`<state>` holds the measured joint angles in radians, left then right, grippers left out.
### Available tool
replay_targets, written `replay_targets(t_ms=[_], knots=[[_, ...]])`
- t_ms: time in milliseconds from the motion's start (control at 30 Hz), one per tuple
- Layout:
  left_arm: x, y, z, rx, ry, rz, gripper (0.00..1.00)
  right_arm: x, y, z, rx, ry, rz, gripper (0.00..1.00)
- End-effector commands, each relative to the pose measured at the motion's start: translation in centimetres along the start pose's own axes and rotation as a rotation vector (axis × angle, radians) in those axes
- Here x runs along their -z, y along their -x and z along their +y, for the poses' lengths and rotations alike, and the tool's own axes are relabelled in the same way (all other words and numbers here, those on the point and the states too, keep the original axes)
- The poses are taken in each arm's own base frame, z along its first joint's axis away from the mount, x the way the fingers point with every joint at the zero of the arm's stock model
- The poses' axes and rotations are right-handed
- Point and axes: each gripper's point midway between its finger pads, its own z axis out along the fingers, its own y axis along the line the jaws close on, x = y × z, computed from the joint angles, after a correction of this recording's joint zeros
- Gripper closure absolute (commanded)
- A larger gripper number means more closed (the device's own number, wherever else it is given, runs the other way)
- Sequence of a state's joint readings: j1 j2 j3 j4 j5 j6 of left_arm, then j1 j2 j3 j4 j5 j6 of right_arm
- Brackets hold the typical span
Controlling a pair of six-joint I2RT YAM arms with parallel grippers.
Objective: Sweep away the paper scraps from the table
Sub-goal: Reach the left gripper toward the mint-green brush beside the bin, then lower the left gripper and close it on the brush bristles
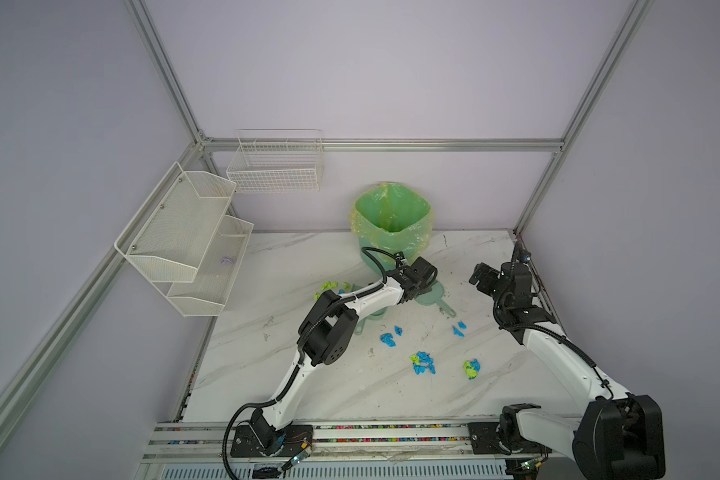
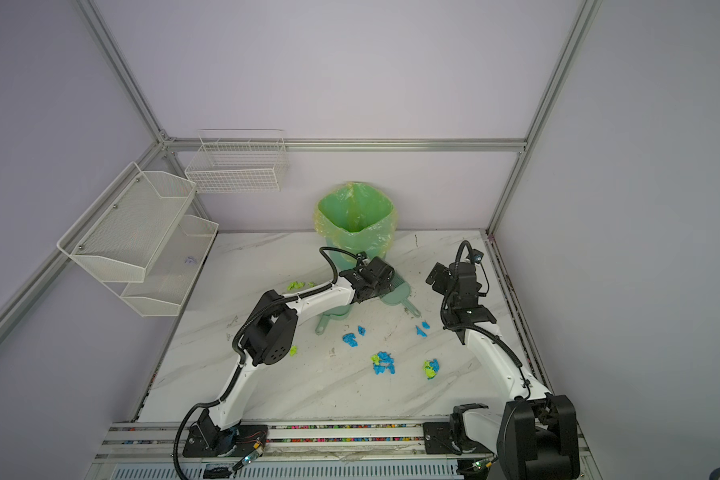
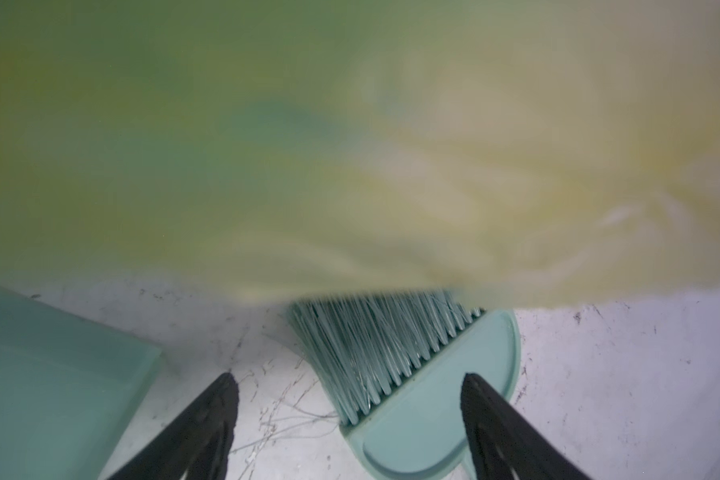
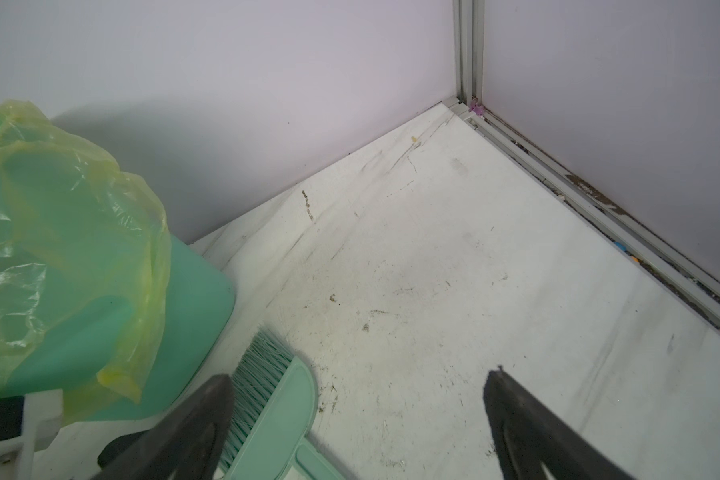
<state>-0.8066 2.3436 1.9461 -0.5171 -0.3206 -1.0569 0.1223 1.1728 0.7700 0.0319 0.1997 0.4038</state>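
In both top views the paper scraps point(image 1: 424, 363) lay scattered across the middle of the bench point(image 1: 350, 395), near the brush point(image 1: 437, 300) under the left gripper point(image 1: 425, 290). The left wrist view showed that gripper open astride the brush head, apparently not clamping it. The right wrist view showed the right gripper point(image 4: 358, 376) open above bare bench.

left gripper point(image 1: 419, 291): over brush point(image 1: 436, 297) | paper scraps point(image 1: 424, 364): scattered on table point(image 1: 350, 395)
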Motion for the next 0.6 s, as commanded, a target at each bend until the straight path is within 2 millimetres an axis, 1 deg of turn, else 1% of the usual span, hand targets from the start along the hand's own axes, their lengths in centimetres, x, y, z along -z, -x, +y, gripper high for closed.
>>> replay_targets(t_ms=[0,67,133,200,400,467,567], knots=[[0.2,0.1,-0.2,0.015,0.000,-0.014,0.29,0.0,0.5,0.0,-0.013,-0.002,-0.009,0.03],[0.1,0.3,-0.2,0.013,0.003,-0.021,0.29,0.0,0.4,-0.1,-0.011,-0.006,-0.008,0.03],[0.0,0.1,-0.3,0.013,0.001,-0.015,0.32,-0.1,0.5,-0.1,-0.011,-0.005,-0.010,0.03],[-0.2,-0.3,-0.2,0.011,0.001,-0.005,0.33,-0.1,0.4,-0.1,-0.008,-0.006,-0.008,0.03],[-0.8,-1.3,0.7,0.001,0.030,0.008,0.33,-0.2,0.2,-0.2,-0.008,-0.009,-0.003,0.03],[-1.2,-1.7,1.0,-0.006,0.038,0.014,0.36,-0.2,0.2,-0.1,-0.009,-0.007,-0.004,0.03],[-1.7,-2.1,1.6,-0.005,0.060,0.017,0.37,-0.2,0.2,-0.1,-0.008,-0.003,-0.001,0.04]])
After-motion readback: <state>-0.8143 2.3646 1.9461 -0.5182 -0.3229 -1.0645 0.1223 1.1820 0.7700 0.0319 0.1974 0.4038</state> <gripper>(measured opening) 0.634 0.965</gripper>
